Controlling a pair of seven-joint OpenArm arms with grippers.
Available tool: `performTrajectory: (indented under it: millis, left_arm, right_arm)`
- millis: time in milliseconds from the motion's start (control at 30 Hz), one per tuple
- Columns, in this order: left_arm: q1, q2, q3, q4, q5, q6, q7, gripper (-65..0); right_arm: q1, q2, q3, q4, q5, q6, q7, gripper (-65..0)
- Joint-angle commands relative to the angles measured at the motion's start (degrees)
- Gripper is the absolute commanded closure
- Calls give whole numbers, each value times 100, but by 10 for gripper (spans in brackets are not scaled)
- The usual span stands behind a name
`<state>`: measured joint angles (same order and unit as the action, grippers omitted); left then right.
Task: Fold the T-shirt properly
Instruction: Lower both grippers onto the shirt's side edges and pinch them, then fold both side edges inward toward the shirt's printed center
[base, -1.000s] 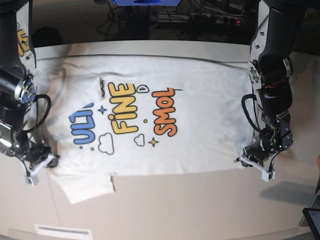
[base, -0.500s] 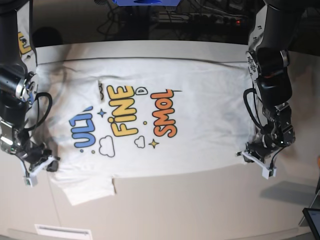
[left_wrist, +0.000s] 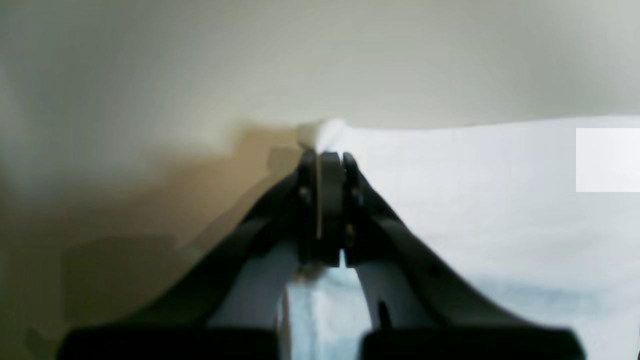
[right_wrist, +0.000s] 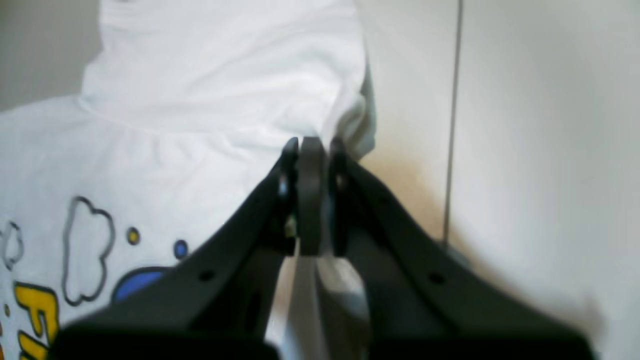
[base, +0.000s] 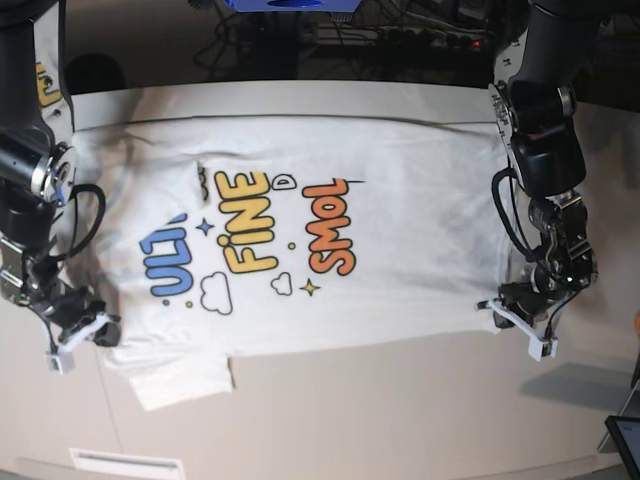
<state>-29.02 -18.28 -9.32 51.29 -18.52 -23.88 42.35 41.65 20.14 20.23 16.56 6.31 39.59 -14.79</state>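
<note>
Farthest from me, a short white flap of the T-shirt (base: 300, 320) lies below its lower edge, toward the left in the base view. At that edge's two ends are the jaws — the right gripper (right_wrist: 324, 145) is clenched on the T-shirt's bunched corner, and the left gripper (left_wrist: 320, 157) pinches the opposite corner. Between them the T-shirt spreads across the worktop (base: 330, 420), its colourful lettering, clouds and stars showing left of its middle. Beyond the T-shirt's near edge — dark cables (base: 440, 35), hard to make out.
</note>
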Motion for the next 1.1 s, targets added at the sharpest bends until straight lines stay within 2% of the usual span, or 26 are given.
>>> performTrajectory:
  millis: [0, 167, 233, 433, 533, 1067]
  left_arm:
    - [-162, -93, -13, 124, -69, 10, -125, 0]
    - [-162, -93, -13, 124, -77, 10, -116, 0]
    - [-162, -93, -13, 168, -86, 1, 60, 0]
    - [383, -31, -13, 1425, -60, -69, 244, 0]
    - [497, 39, -13, 1689, -51, -69, 552, 0]
    - [989, -5, -22, 2489, -51, -69, 605, 0]
  right_arm:
    - [147, 127, 4, 89, 121, 41, 129, -1]
    - [-187, 100, 4, 529, 130, 41, 103, -1]
    - [-284, 91, 12, 696, 130, 41, 103, -1]
    - [-477, 83, 21, 1144, 139, 41, 103, -1]
    - [-503, 83, 30, 1206, 139, 41, 103, -1]
    - [-679, 91, 39, 1470, 147, 41, 103, -1]
